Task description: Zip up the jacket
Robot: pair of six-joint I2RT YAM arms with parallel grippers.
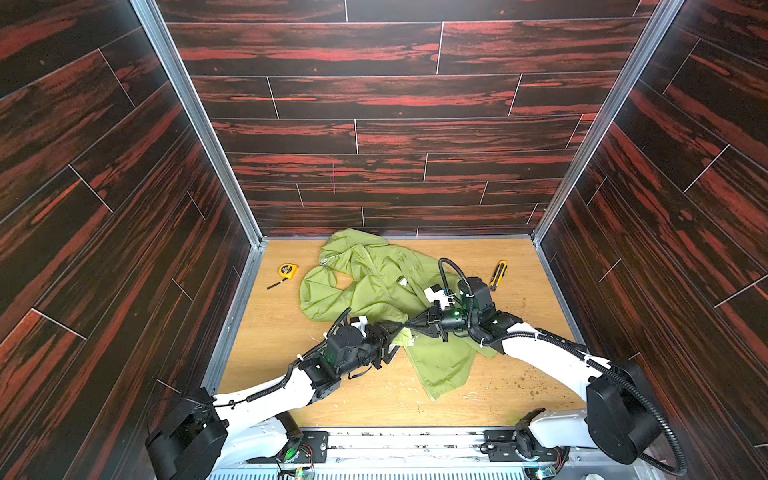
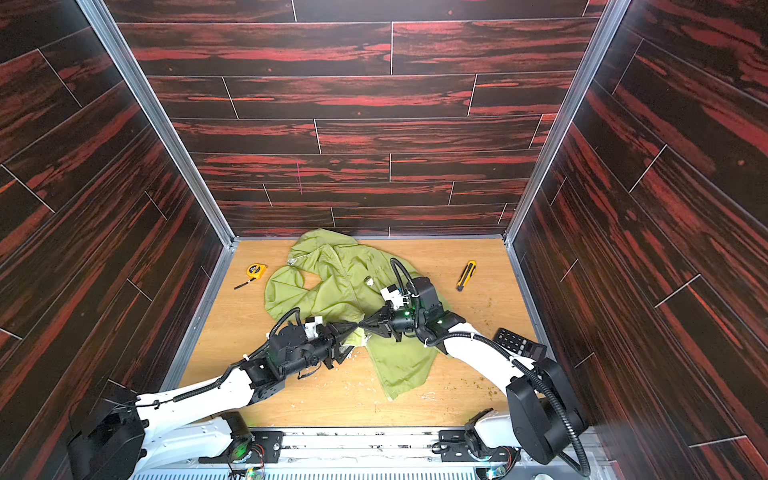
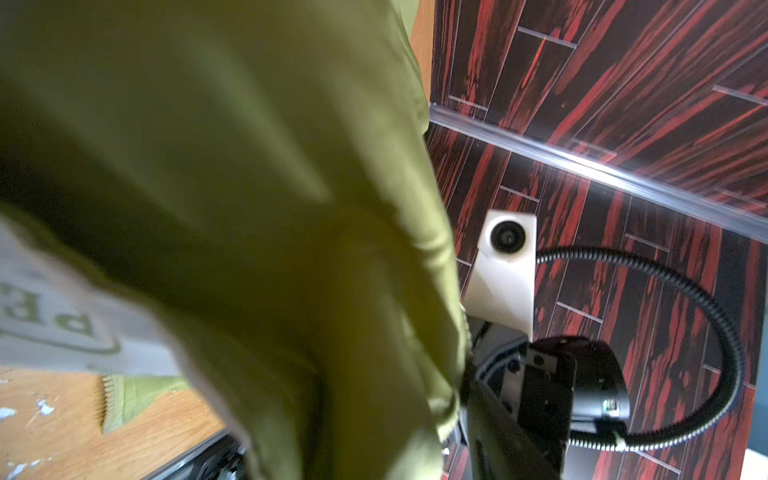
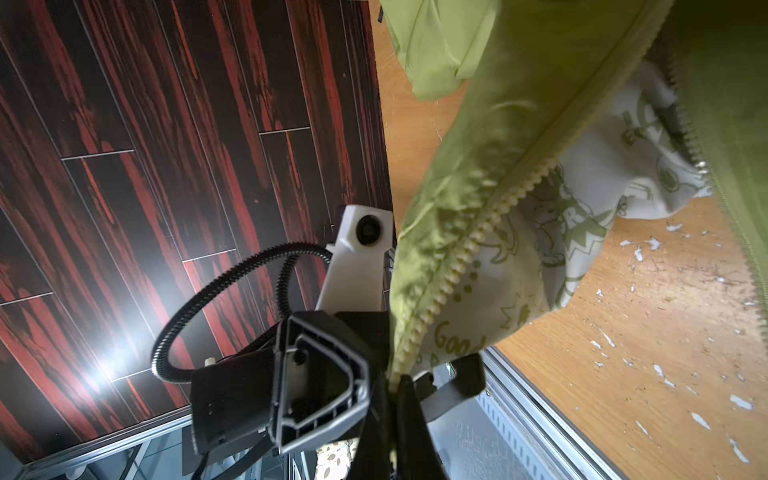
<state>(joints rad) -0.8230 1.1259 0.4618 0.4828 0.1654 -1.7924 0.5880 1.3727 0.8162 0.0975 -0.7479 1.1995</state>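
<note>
Right wrist view is showing right jaws clamping the jacket (image 4: 478,124) at its zipper (image 4: 469,245) end, likely tensioning it. Left jaws are standing apart alongside.

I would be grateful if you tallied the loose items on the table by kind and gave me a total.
green hooded jacket: 1
yellow tape measure: 1
yellow and black utility knife: 1
black keypad device, likely a calculator, showing in a top view only: 1
Total: 4
</note>
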